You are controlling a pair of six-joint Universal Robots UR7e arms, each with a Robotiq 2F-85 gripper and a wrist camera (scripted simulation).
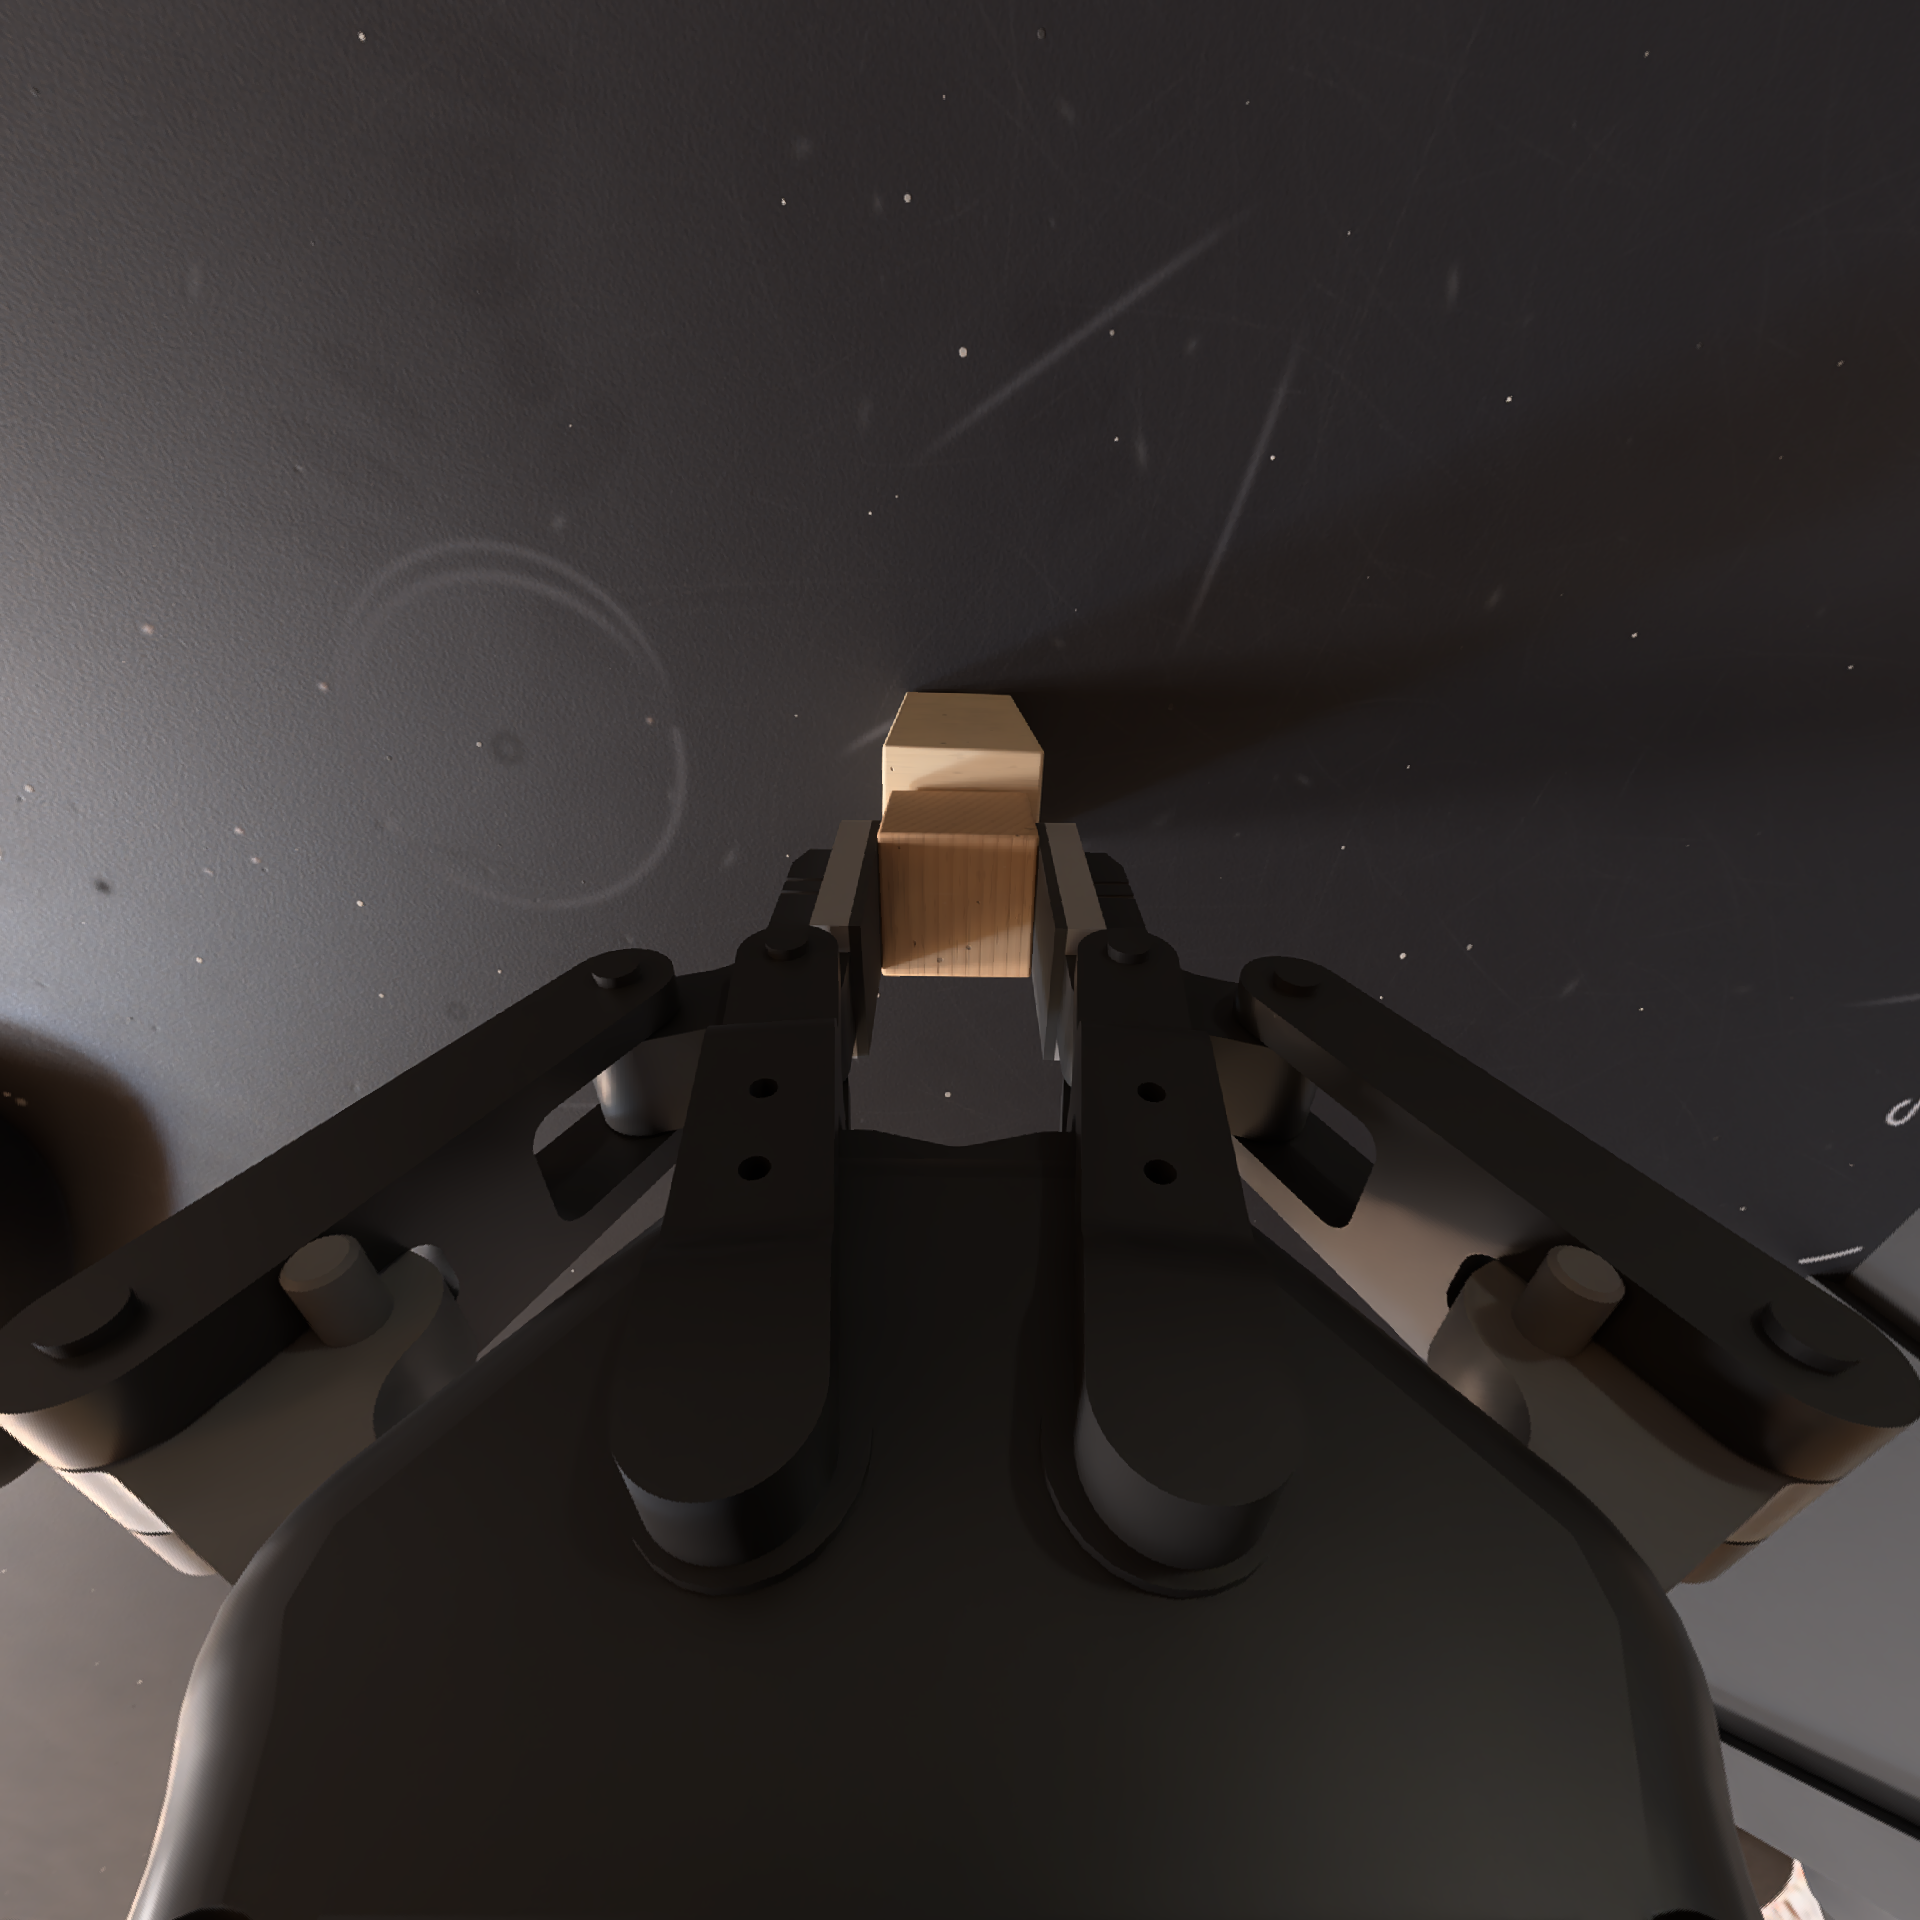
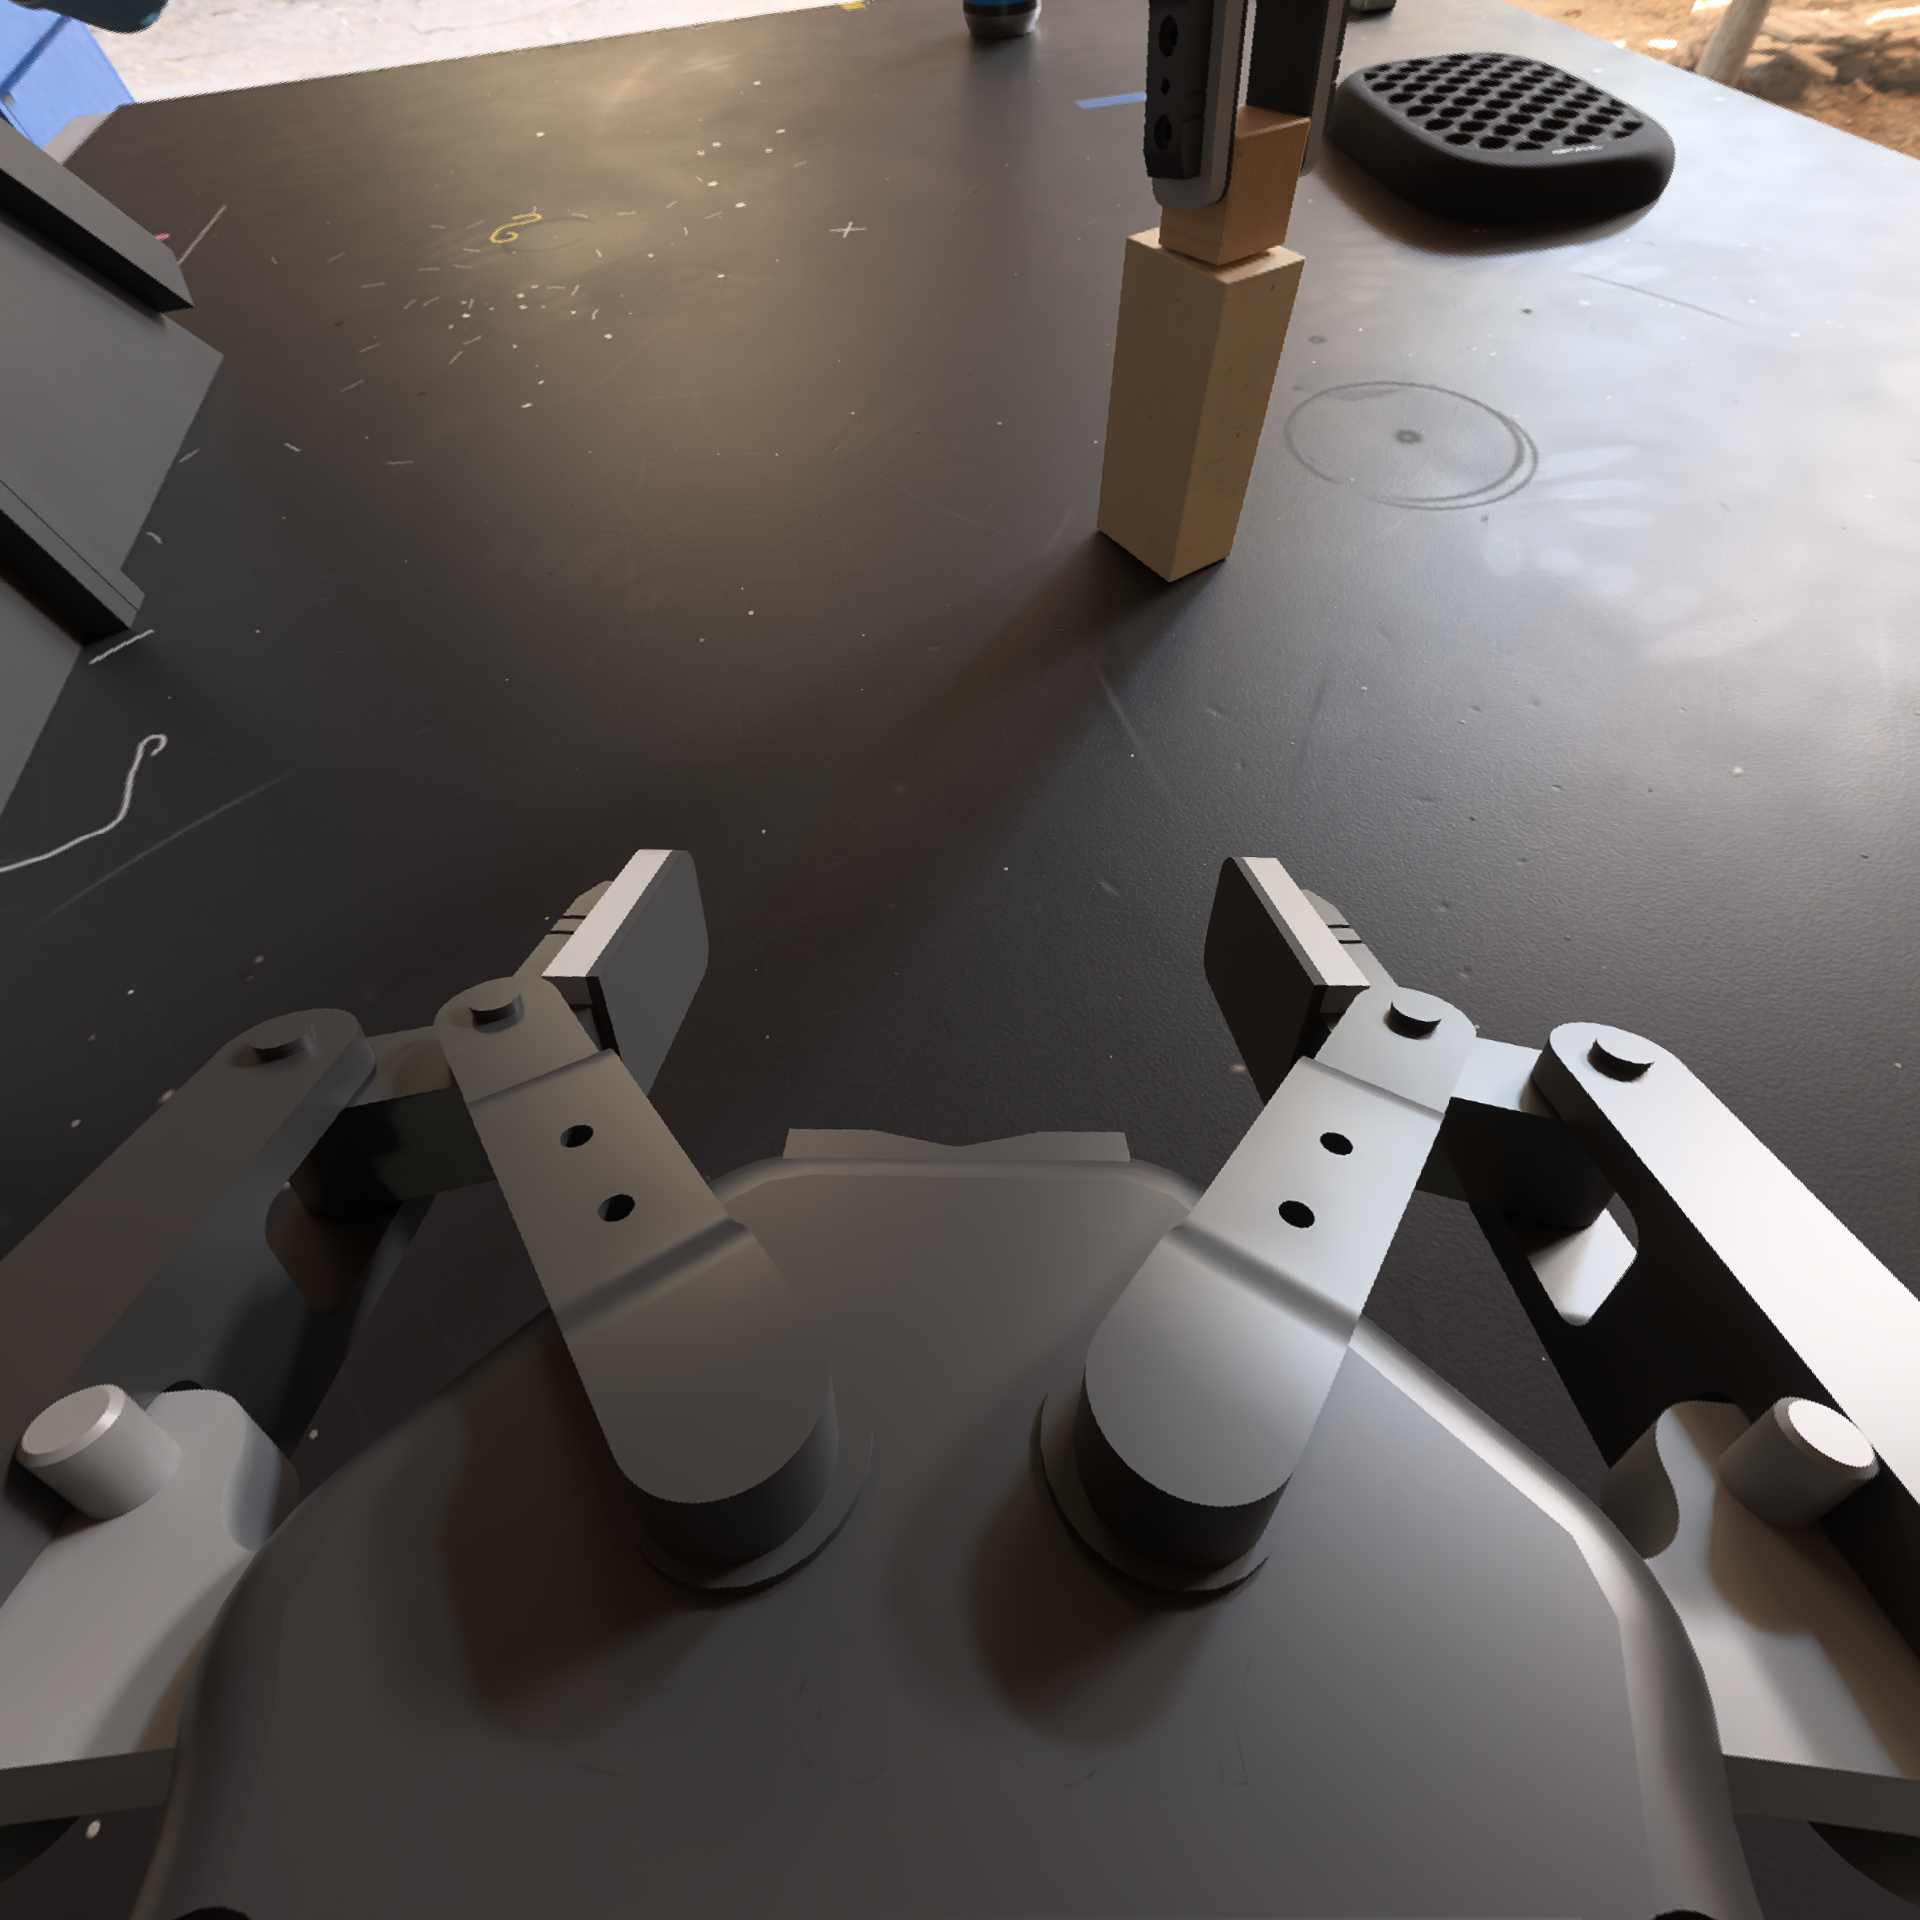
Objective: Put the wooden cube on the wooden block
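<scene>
In the left wrist view my left gripper (image 1: 956, 862) is shut on the wooden cube (image 1: 956, 904), a pad on each side face. The pale wooden block (image 1: 961, 753) stands upright right beneath the cube. In the right wrist view the cube (image 2: 1247, 192) sits on the top face of the tall block (image 2: 1195, 416), turned slightly against it, with the left gripper (image 2: 1242, 104) still around it from above. My right gripper (image 2: 956, 894) is open and empty, low over the table, well in front of the block.
The dark scratched table (image 2: 727, 644) carries a black perforated pad (image 2: 1507, 135) behind and to the right of the block. A grey stepped box (image 2: 83, 364) stands at the left edge. A dark round object (image 2: 1000, 16) shows at the far edge.
</scene>
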